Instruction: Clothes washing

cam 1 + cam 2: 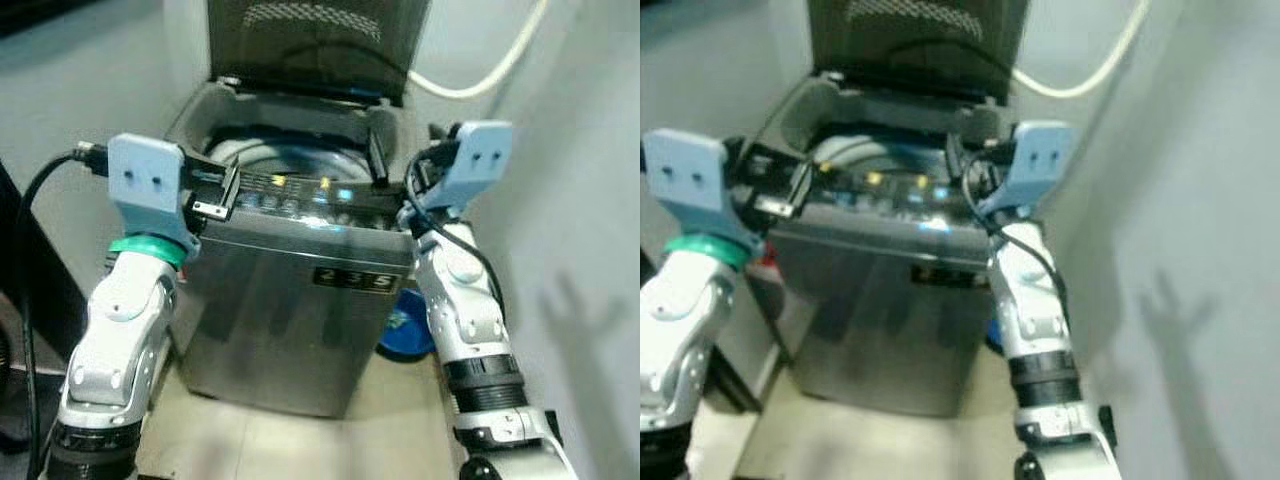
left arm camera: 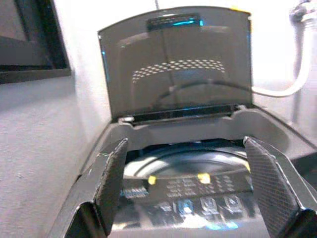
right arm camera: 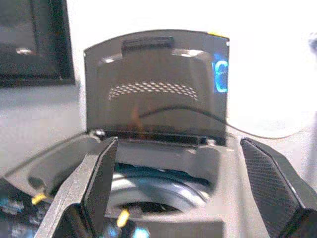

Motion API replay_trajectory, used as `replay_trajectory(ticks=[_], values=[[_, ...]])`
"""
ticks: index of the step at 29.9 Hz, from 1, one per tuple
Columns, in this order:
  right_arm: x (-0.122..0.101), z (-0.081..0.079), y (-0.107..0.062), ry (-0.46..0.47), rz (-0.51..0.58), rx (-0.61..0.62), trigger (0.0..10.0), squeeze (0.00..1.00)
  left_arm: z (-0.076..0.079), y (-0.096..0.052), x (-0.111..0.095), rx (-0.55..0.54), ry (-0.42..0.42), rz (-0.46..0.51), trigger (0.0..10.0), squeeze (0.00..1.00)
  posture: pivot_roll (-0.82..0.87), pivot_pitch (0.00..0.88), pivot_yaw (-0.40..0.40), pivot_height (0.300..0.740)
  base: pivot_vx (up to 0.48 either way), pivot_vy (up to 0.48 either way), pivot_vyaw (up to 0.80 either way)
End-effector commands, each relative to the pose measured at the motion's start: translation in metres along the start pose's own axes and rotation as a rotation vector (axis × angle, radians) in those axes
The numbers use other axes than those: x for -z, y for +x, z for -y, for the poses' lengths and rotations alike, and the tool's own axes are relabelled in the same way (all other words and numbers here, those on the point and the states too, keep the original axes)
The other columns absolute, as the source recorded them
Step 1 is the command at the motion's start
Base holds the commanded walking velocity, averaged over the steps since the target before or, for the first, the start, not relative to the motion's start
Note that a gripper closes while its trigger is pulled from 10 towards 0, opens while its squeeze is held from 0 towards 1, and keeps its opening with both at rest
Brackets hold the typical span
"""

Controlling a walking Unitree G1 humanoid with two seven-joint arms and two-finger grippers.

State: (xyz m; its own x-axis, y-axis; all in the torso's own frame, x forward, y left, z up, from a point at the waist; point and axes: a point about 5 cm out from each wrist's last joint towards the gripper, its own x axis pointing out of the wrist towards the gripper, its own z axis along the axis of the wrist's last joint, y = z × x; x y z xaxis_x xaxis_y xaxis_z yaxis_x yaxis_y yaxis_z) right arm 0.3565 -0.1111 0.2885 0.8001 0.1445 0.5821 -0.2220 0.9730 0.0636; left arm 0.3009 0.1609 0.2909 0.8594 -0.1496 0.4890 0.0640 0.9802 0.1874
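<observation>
A grey top-loading washing machine point(image 1: 290, 320) stands before me with its dark lid point(image 1: 315, 45) raised upright. Its drum opening point(image 3: 148, 191) shows a pale rim, and the inside is too dark to read. A control panel point(image 1: 300, 195) with lit buttons runs along the front edge. My left gripper point(image 1: 222, 190) is held at the panel's left end, open, fingers point(image 2: 111, 181) spread with nothing between them. My right gripper point(image 1: 385, 160) hovers at the machine's right rim, open and empty, fingers point(image 3: 99, 183) wide apart.
A white hose point(image 1: 490, 75) curves along the wall behind the machine. A blue object point(image 1: 405, 335) lies on the floor at the machine's right side. The white wall point(image 1: 570, 250) stands close on the right, and a dark frame point(image 2: 29, 39) on the left.
</observation>
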Motion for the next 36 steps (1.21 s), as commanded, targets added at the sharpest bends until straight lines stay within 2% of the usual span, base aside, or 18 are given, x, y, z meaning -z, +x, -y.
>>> replay_trajectory(ticks=[1,6,12,15,16,21,22,24,25,27,35,36], values=[[0.004,-0.006,-0.002,-0.024,-0.01,-0.027,10.0,0.0,-0.001,-0.002,0.002,0.001,0.012,-0.01,10.0,0.0,0.13,0.069,-0.042,0.74,0.0,0.0,0.52],[0.008,-0.01,-0.004,-0.076,-0.031,-0.069,10.0,0.0,0.004,-0.004,0.008,0.03,0.006,-0.048,10.0,0.0,0.13,0.069,-0.042,0.74,0.0,0.0,0.74],[0.015,-0.014,-0.009,-0.09,-0.055,-0.101,10.0,0.0,0.011,-0.01,0.021,0.063,0.004,-0.109,10.0,0.0,0.13,0.069,-0.043,0.74,0.0,0.0,0.79],[0.041,-0.015,-0.032,-0.142,-0.147,-0.154,10.0,0.0,0.022,-0.027,0.047,0.093,-0.019,-0.223,10.0,0.0,0.13,0.07,-0.047,0.74,0.0,0.0,0.78],[0.041,-0.015,-0.032,-0.142,-0.147,-0.154,10.0,0.0,0.022,-0.027,0.047,0.093,-0.019,-0.223,10.0,0.0,0.13,0.07,-0.047,0.74,0.0,0.0,0.78],[0.08,-0.009,-0.072,-0.191,-0.307,-0.177,10.0,0.0,0.037,-0.054,0.08,0.12,-0.038,-0.377,10.0,0.0,0.13,0.072,-0.049,0.74,0.0,0.0,0.78],[0.08,-0.009,-0.072,-0.191,-0.307,-0.177,10.0,0.0,0.037,-0.054,0.08,0.12,-0.038,-0.377,10.0,0.0,0.13,0.072,-0.049,0.74,0.0,0.0,0.78],[0.094,-0.005,-0.088,-0.199,-0.373,-0.169,10.0,0.0,0.039,-0.063,0.091,0.124,-0.028,-0.424,10.0,0.0,0.13,0.073,-0.047,0.74,0.0,0.0,0.78],[0.094,-0.005,-0.088,-0.199,-0.373,-0.169,10.0,0.0,0.039,-0.063,0.091,0.124,-0.028,-0.424,10.0,0.0,0.13,0.073,-0.047,0.74,0.0,0.0,0.78],[0.111,0.003,-0.107,-0.157,-0.466,-0.115,10.0,0.0,0.041,-0.076,0.104,0.117,-0.021,-0.484,10.0,0.0,0.13,0.073,-0.045,0.74,0.0,0.0,0.78],[0.111,0.003,-0.107,-0.157,-0.466,-0.115,10.0,0.0,0.041,-0.076,0.104,0.117,-0.021,-0.484,10.0,0.0,0.13,0.073,-0.045,0.74,0.0,0.0,0.78],[0.13,0.018,-0.133,-0.123,-0.58,-0.018,10.0,0.0,0.039,-0.095,0.126,0.1,-0.002,-0.571,10.0,0.0,0.13,0.071,-0.039,0.74,0.0,0.0,0.77]])
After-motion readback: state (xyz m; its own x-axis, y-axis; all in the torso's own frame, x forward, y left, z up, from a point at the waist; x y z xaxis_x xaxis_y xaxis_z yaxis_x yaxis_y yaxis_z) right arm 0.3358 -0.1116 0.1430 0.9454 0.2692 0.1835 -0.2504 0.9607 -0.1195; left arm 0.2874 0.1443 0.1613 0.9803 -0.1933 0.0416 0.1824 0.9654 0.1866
